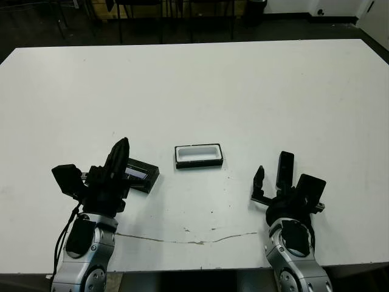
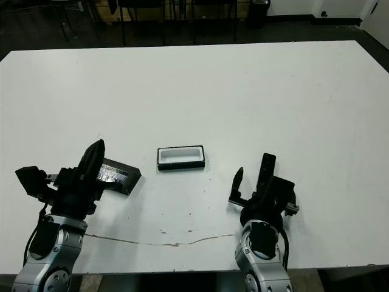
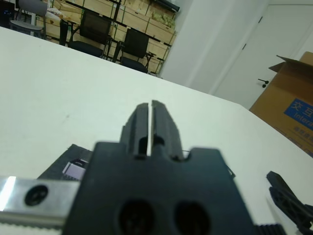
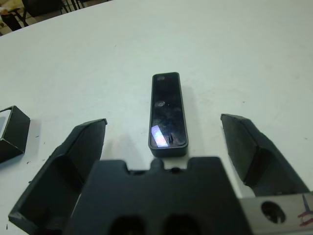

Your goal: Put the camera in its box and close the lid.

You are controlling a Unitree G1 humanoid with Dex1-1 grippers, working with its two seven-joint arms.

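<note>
- The camera (image 4: 168, 114) lay flat on the white table (image 1: 255, 97), between the wide-spread fingers of the right gripper (image 4: 171, 147), which held nothing.
- The box (image 1: 199, 156) sat open and empty near the table's middle, left of that gripper.
- The lid (image 1: 141, 174) lay beside the left gripper (image 3: 150, 122), whose fingers were pressed together, empty.

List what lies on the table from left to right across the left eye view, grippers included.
Left gripper, its two black fingers pressed together → black rectangular lid with a greyish glossy strip → small white-lined black box → right gripper, its fingers spread apart. The camera lies between those spread fingers.
</note>
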